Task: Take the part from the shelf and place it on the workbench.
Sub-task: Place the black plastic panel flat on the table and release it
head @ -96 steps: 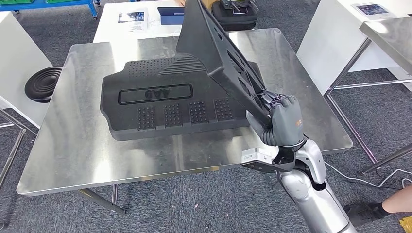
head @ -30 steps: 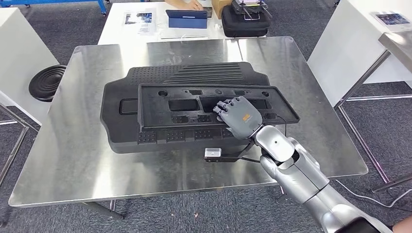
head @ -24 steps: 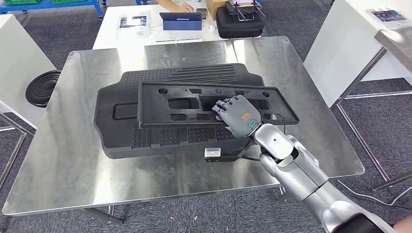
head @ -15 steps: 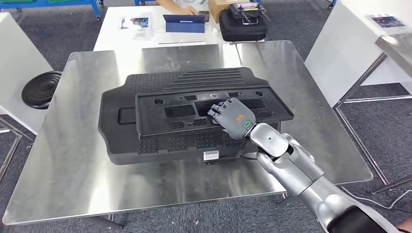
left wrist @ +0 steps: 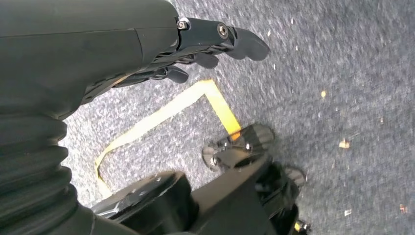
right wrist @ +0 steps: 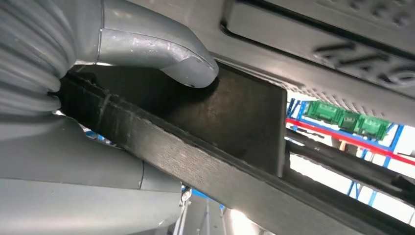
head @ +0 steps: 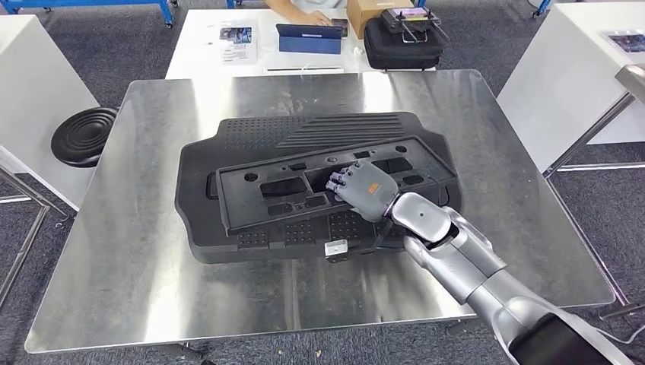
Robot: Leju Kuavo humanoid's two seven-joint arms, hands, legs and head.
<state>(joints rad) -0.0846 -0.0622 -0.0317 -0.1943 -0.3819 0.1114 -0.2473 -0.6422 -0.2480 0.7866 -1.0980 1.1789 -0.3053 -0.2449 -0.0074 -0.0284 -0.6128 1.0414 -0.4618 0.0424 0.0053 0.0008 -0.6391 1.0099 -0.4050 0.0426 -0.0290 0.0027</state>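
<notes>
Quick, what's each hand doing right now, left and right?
Left hand: holds nothing, fingers loosely apart, hanging over the floor.
Right hand: grips the black panel, thumb pressed against it, above the larger black part on the workbench.

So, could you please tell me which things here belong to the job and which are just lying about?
Job:
- black slotted plastic panel
- right hand gripping it
- steel workbench
- large black textured part beneath

Lying about:
- black ribbed disc
- blue tablet
- black case
</notes>
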